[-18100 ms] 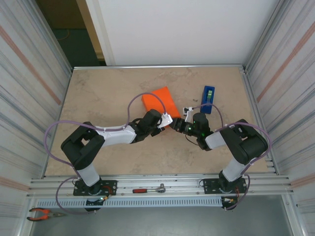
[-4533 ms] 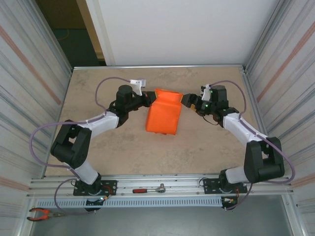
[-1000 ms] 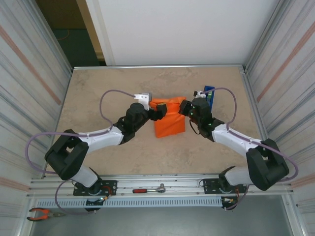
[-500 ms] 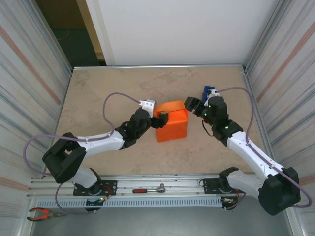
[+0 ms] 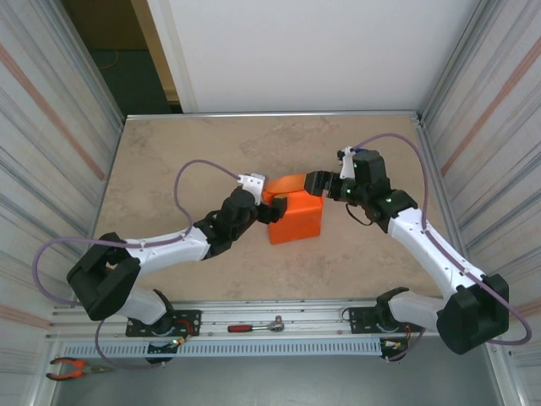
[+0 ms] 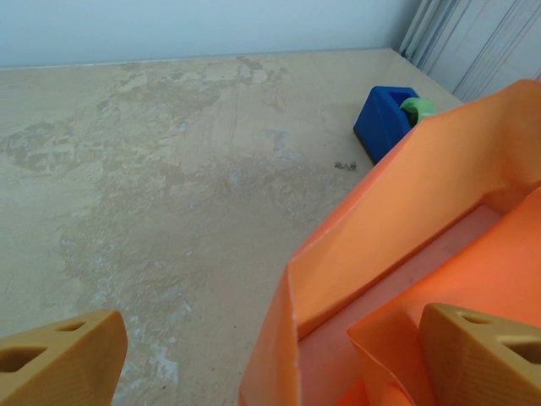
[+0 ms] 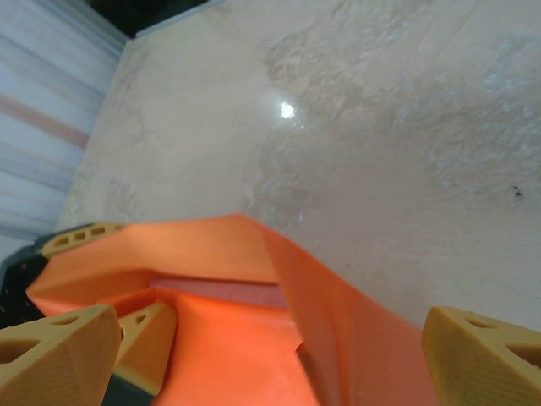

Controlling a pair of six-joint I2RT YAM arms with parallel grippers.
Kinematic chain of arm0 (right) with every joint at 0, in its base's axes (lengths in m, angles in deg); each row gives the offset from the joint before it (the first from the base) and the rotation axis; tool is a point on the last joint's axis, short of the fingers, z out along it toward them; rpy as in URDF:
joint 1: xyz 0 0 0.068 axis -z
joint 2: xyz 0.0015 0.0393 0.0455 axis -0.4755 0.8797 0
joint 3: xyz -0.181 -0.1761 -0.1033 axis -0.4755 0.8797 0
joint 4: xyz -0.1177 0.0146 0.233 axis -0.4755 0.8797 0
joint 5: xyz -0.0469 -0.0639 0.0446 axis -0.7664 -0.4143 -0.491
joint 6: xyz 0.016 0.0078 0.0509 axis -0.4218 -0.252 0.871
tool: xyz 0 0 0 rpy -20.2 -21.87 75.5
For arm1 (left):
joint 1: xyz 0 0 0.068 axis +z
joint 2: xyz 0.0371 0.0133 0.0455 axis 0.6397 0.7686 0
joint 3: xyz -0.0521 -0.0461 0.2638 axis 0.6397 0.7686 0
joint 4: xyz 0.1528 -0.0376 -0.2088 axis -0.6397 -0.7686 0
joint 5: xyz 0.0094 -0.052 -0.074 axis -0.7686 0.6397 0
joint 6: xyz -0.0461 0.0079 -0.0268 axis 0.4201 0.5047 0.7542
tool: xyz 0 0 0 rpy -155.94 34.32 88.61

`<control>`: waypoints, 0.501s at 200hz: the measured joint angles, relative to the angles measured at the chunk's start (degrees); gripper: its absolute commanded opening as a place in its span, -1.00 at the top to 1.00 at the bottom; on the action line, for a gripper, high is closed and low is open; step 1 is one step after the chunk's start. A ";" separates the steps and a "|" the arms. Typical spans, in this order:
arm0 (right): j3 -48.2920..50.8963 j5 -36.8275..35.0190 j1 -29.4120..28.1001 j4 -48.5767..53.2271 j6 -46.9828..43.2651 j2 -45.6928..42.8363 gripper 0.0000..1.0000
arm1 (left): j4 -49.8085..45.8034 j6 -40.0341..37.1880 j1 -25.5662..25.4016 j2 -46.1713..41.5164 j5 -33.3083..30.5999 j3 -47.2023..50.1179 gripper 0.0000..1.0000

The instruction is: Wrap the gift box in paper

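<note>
Top external: paper [image 5: 296,216] sits folded into a box shape mid-worktop [image 5: 169,161]. I see left jaws wide open at its left edge, right jaws wide open near its far-right corner, holding nothing.

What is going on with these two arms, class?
Two robot arms are folding orange paper into a box. The paper is partly folded into a box, whose pink side shows inside. The left gripper and right gripper, both open, flank the bundle. A blue tape dispenser stands nearby.
</note>
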 measured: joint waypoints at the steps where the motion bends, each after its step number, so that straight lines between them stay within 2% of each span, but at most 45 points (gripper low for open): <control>1: 0.07 -0.02 -0.04 -0.02 -0.02 0.02 -0.81 | -0.15 0.02 0.00 0.00 -0.09 0.00 -0.78; 50: 7.48 -3.61 -2.34 -4.24 -0.24 1.57 -0.76 | -4.85 0.00 -1.92 0.90 -5.99 -2.47 -0.77; 100: 14.36 -8.94 -3.63 -15.65 0.98 1.25 -0.49 | -4.48 0.02 -3.23 3.74 -10.08 -4.74 -0.76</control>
